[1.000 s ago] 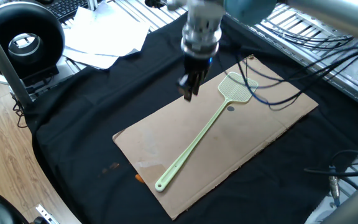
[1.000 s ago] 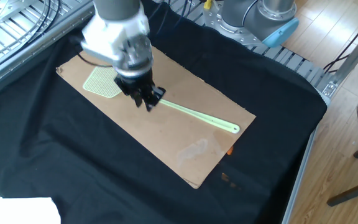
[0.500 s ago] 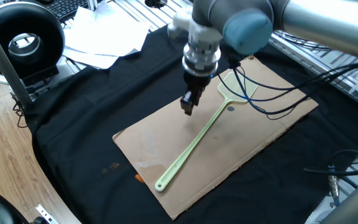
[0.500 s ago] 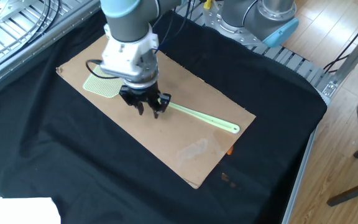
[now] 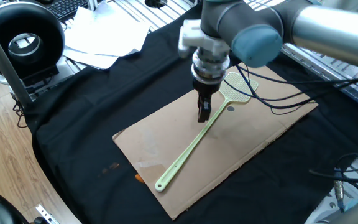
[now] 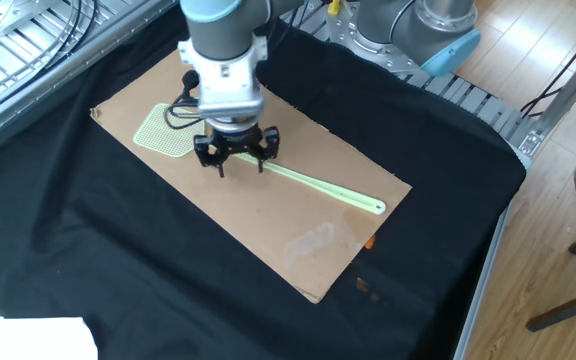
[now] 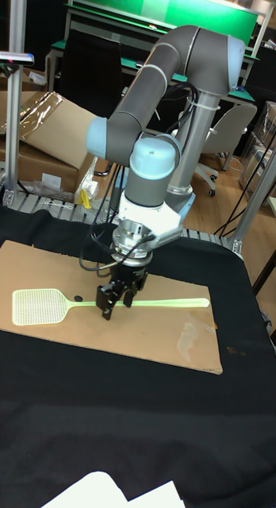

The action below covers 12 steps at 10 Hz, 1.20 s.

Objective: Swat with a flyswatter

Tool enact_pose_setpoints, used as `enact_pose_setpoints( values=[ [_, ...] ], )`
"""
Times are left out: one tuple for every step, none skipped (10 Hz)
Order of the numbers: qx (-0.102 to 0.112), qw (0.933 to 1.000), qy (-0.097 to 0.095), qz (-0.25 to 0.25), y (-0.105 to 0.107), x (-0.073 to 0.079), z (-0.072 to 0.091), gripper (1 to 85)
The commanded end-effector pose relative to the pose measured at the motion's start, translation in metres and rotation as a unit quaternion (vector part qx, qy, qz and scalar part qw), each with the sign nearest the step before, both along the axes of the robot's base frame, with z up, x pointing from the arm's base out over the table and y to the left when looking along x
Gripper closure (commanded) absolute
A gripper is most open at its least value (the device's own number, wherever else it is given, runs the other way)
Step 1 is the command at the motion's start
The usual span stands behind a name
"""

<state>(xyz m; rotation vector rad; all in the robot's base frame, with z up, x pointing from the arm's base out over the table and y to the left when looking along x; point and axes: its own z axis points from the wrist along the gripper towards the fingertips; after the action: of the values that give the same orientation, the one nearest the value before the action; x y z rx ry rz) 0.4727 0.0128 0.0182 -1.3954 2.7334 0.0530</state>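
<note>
Grey tubular robot arm [image 7: 166,67] with pale blue plastic joint caps [image 5: 258,45]. Silver-white cylindrical wrist section [image 6: 226,85]. Small black two-finger gripper [image 6: 235,160] below it. Thin black cable [image 7: 98,242] loops out at wrist's 9 o'clock.

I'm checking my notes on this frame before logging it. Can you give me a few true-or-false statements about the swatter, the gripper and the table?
1. The flyswatter lies flat on the cardboard sheet. True.
2. The gripper has lifted the flyswatter. False: it is open, over the handle near the head.
3. A black cloth lies under the cardboard. True.
4. The flyswatter is red. False: it is pale green.
</note>
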Motion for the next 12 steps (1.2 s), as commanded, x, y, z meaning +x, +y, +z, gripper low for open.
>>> enact_pose_setpoints(
  values=[
    [0.01, 0.9932, -0.037, 0.11, 0.012, 0.004, 0.002, 13.3],
    [0.013, 0.9936, -0.025, 0.109, 0.013, -0.002, 0.002, 14.0],
    [0.013, 0.9953, -0.017, 0.094, 0.012, -0.005, 0.002, 15.0],
    [0.002, 0.9961, -0.015, 0.087, 0.007, -0.005, 0.001, 16.3],
    [-0.001, 0.997, -0.013, 0.076, 0.004, -0.006, 0.001, 24.3],
    [-0.002, 0.9978, -0.023, 0.062, 0.004, 0.0, 0.002, 42.0],
    [0.004, 0.9951, -0.028, 0.095, 0.008, 0.001, 0.002, 38.7],
    [-0.006, 0.9908, -0.016, 0.135, 0.004, -0.006, 0.001, 35.0],
    [0.002, 0.9853, -0.012, 0.17, 0.008, -0.01, 0.001, 32.3],
    [-0.002, 0.9775, -0.01, 0.211, 0.006, -0.013, 0.001, 31.3],
    [-0.006, 0.9747, -0.01, 0.223, 0.004, -0.013, 0.001, 27.0],
    [-0.006, 0.9749, -0.022, 0.222, 0.006, -0.006, 0.001, 23.3]
  ],
)
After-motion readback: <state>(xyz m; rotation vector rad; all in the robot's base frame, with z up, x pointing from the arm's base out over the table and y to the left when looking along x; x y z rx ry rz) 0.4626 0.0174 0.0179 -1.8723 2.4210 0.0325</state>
